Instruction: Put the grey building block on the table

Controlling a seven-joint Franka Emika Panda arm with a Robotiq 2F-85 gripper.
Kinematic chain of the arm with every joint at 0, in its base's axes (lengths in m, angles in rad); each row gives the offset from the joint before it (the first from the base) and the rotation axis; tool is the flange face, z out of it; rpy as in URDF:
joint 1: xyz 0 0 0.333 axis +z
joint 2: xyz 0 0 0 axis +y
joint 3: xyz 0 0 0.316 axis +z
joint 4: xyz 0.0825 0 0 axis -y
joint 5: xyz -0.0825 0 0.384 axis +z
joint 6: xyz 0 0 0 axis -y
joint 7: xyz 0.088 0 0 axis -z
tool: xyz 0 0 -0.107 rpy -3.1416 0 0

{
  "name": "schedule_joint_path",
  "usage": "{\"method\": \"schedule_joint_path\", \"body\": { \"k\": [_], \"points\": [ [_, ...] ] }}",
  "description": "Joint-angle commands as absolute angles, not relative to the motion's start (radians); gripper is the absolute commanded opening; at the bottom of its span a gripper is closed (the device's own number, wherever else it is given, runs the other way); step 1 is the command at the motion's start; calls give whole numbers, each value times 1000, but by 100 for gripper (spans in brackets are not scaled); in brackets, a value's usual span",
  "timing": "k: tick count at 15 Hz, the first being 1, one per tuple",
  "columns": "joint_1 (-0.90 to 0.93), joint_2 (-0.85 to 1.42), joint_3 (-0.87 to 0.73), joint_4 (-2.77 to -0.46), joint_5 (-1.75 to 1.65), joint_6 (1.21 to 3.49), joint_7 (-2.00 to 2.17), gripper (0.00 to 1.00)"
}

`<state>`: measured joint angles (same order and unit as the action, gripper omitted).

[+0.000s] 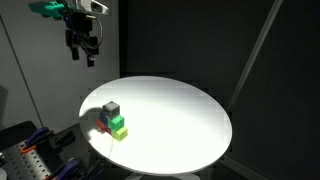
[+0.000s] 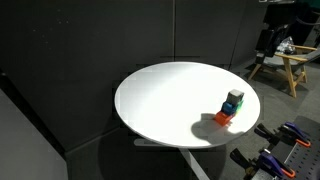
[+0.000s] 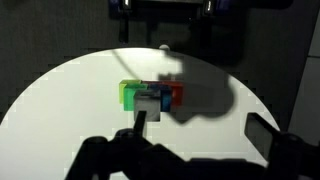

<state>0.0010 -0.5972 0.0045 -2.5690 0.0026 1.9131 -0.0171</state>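
Note:
The grey building block (image 1: 111, 108) sits on top of a small cluster of blocks, above a green block (image 1: 119, 128) and a red one (image 1: 103, 125), near the edge of the round white table (image 1: 180, 110). The wrist view looks down on the grey block (image 3: 150, 100), with green (image 3: 128, 93) to its left and blue and red (image 3: 177, 95) to its right. My gripper (image 1: 82, 45) hangs high above and off to the side of the table, open and empty. It also shows as a dark shape (image 2: 268, 40) in an exterior view. Its fingers (image 3: 264, 135) appear as dark silhouettes.
Dark wall panels stand on two sides of the table (image 2: 170, 100). A wooden armchair (image 2: 288, 65) stands behind it. Clamps and tools (image 1: 30, 152) lie on a bench beside the table edge, and more clamps (image 2: 285, 140) sit low beside it.

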Motion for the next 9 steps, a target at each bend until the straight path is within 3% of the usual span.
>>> {"method": "schedule_joint_path", "body": {
  "k": [1, 9],
  "points": [
    [5, -574, 3, -2547, -5, 1964, -27, 100],
    [-14, -486, 11, -2514, -50, 2088, -6, 100]
  ]
}}
